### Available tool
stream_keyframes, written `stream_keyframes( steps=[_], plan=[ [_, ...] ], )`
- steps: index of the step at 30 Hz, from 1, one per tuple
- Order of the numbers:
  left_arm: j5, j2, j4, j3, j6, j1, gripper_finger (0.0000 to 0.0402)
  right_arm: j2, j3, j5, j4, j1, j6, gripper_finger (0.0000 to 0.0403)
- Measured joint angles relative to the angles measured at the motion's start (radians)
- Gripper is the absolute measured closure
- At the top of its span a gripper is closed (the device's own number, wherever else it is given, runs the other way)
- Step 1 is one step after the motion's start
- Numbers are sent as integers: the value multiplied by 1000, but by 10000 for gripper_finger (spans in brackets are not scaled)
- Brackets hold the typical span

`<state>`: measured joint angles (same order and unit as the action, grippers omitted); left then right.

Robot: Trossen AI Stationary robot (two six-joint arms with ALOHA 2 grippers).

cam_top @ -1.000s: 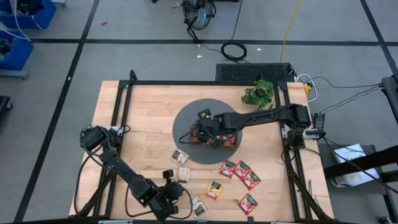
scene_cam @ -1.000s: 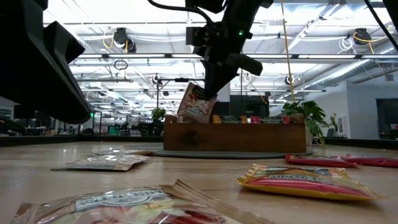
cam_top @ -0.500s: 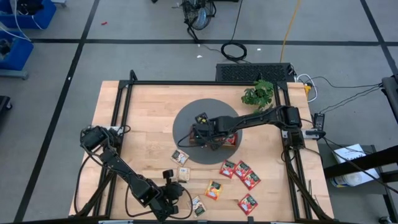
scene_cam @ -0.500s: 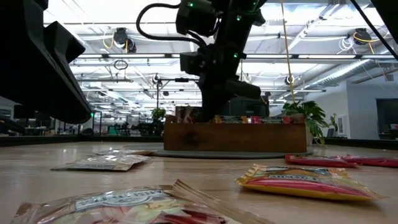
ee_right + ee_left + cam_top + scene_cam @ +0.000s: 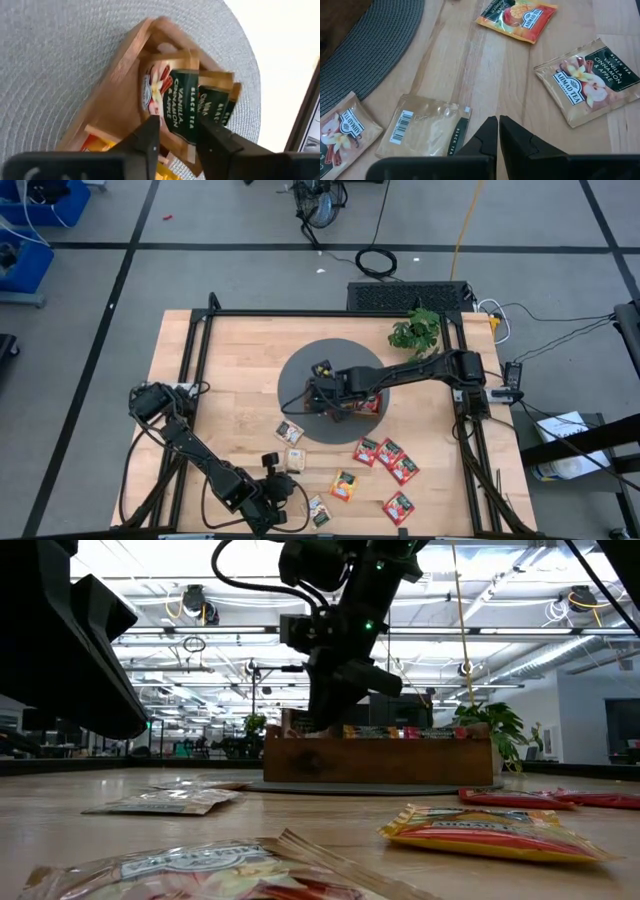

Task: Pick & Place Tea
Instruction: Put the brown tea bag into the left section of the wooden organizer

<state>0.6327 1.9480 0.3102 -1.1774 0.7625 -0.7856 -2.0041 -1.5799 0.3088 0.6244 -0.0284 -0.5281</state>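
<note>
The brown wooden tray [image 5: 352,402] stands on a round grey mat [image 5: 300,370]. My right gripper [image 5: 177,132] hovers open over its left end compartment [image 5: 150,60]. A pale tea packet with a dark green label [image 5: 172,95] leans there against other packets, its near end showing between my fingers. My left gripper [image 5: 498,131] is shut above the table near its front edge, with a face-down packet [image 5: 422,125] just ahead. Pale, orange [image 5: 343,485] and red [image 5: 388,454] packets lie flat on the wood. My right gripper comes slanting down from above, its fingers [image 5: 147,135] standing on either side of the packet's near end [image 5: 180,125]. The packet rests in the compartment against the other packets. I cannot tell whether a finger touches it.
A green leafy plant [image 5: 416,330] stands at the table's far right, behind the tray. Black frame rails [image 5: 200,370] run along the table's left and right sides. Bare wood lies between the mat and the left rail.
My right gripper has sunk toward the tray's left end with the pale packet. The packet, which hung tilted above the tray's rim, now sits down in the compartment.
</note>
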Motion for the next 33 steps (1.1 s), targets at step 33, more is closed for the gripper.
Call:
stream_keyframes(
  steps=[33],
  plan=[
    [5, 0, -16, 0, 1, -1, 376, 171, 35, -27, -28, 13, 281, 260]
  ],
)
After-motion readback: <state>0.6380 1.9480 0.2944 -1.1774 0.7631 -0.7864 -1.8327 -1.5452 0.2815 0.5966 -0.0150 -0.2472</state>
